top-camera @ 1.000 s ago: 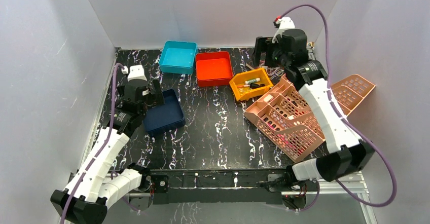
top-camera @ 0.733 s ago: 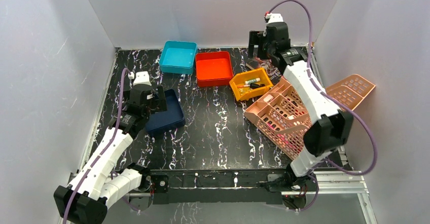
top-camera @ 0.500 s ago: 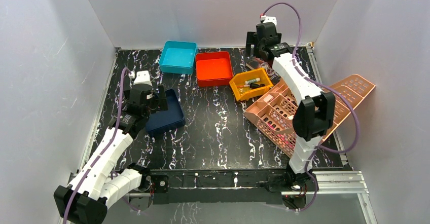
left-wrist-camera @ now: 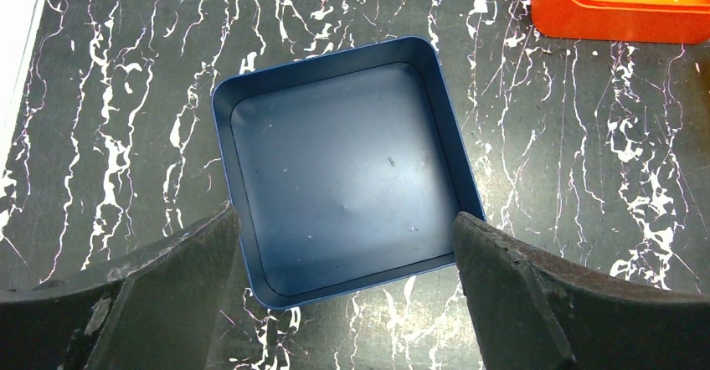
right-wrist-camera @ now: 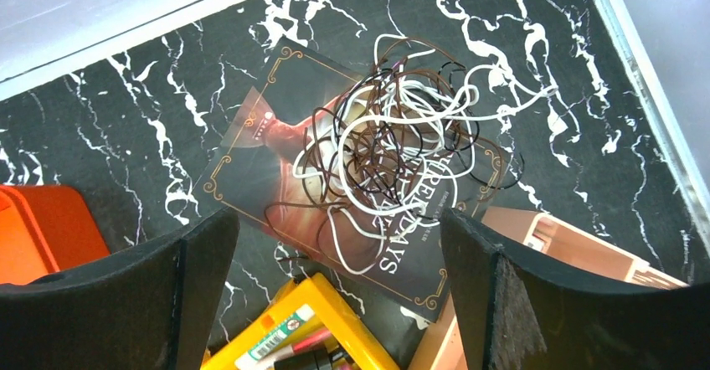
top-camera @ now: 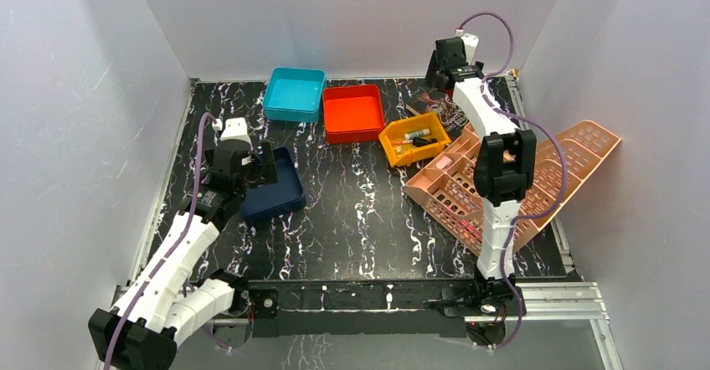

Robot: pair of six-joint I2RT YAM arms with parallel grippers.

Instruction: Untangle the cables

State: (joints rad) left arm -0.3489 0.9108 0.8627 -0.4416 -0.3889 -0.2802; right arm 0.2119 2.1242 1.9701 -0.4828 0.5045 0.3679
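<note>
The right pincer (right-wrist-camera: 335, 219) hangs wide open and empty. The cables (right-wrist-camera: 393, 127), a knot of white and dark loops, lie on a book (right-wrist-camera: 251, 169) at its one o'clock, in the counter's (right-wrist-camera: 109, 119) far right corner. I would pinch one outlying white loop, not the knot's core, and draw it off gently. The left pincer (left-wrist-camera: 343, 223), equally spread and empty, hovers over a bare navy tray (left-wrist-camera: 335, 136). At six o'clock of the tangle, a yellow bin (right-wrist-camera: 326, 296) holds a marker-like tube (right-wrist-camera: 280, 335). The red bin (top-camera: 353, 112) and teal bin (top-camera: 295, 94) look empty.

Trays and a basket
Teal tray (top-camera: 295, 94), red tray (top-camera: 352, 110) at the far edge; blue tray (top-camera: 281, 191) left; pink basket (top-camera: 456, 191) right; book (right-wrist-camera: 276, 156) in far right corner.
</note>
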